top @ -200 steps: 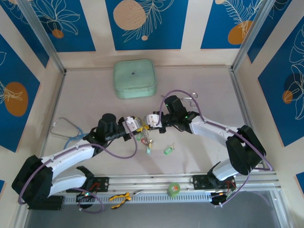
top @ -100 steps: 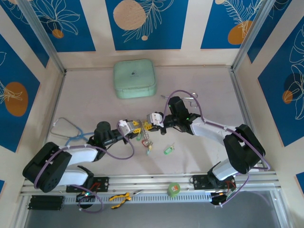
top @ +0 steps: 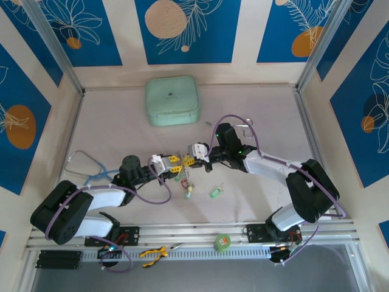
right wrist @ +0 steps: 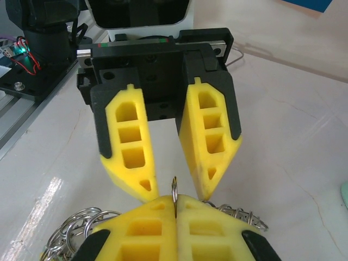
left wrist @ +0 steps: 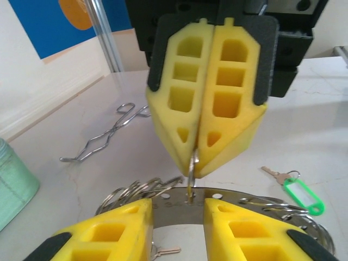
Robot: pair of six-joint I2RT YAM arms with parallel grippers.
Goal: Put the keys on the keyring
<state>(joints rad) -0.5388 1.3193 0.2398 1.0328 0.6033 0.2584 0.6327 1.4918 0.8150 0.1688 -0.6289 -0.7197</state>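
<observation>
Top external view: the left arm (top: 91, 201) lies low along the table (top: 255, 201), bent at the elbow and reaching toward the middle. The right arm (top: 273, 167) comes in from the other side with its forearm stretched left. The left gripper (top: 173, 162) and the right gripper (top: 188, 160) meet tip to tip above the table's centre.

In the left wrist view, the right gripper's yellow fingers (left wrist: 179, 98) are pressed together on a thin silvery piece (left wrist: 191, 166), key or split ring I cannot tell, whose lower end touches the flat band of the keyring (left wrist: 168, 202). The left jaws stand partly apart with that band across the gap between them; whether they clamp it I cannot tell. Wire loops crowd the band on both sides.

A bunch of keys (top: 185, 179) with coloured tags hangs just below the two grippers. One key with a green tag (top: 214, 192) lies alone on the table nearby. The forceps (left wrist: 109, 136) lie further back.

The mint-green case (top: 172, 101) sits at the back of the table, shut, its inside hidden. A stethoscope (top: 85, 165) lies at the left edge.
</observation>
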